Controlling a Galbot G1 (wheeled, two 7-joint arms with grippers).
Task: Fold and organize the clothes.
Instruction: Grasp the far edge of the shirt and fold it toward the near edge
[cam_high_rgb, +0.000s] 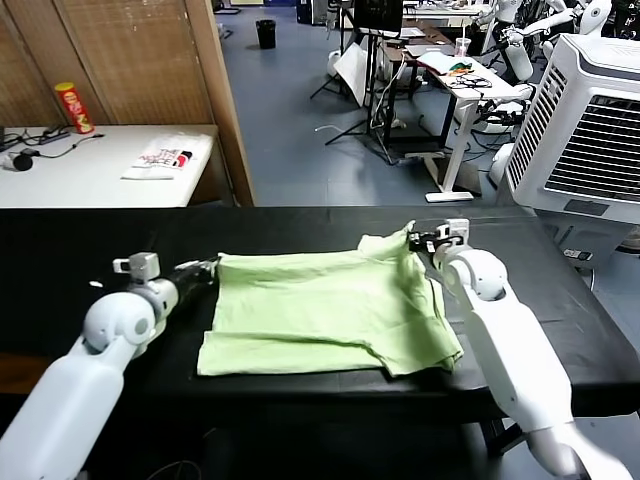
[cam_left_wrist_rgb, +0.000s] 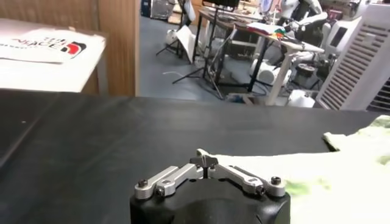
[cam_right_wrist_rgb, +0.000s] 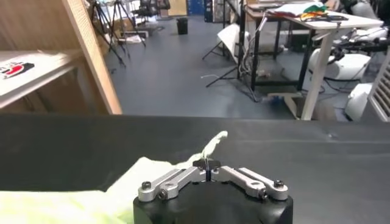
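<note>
The shirt (cam_high_rgb: 325, 312) lies spread on the table (cam_high_rgb: 80, 250), about midway along it and nearer the front edge. The left gripper (cam_high_rgb: 208, 267) sits at the shirt's far left corner, the right gripper (cam_high_rgb: 414, 241) at its far right corner, where the cloth bunches up. Behind the table's left end stands a desk (cam_high_rgb: 90, 175) bearing a folded garment (cam_high_rgb: 165, 157) and, toward its back edge, a can (cam_high_rgb: 73, 107). A cooler (cam_high_rgb: 590, 130) stands beyond the table's right end.
</note>
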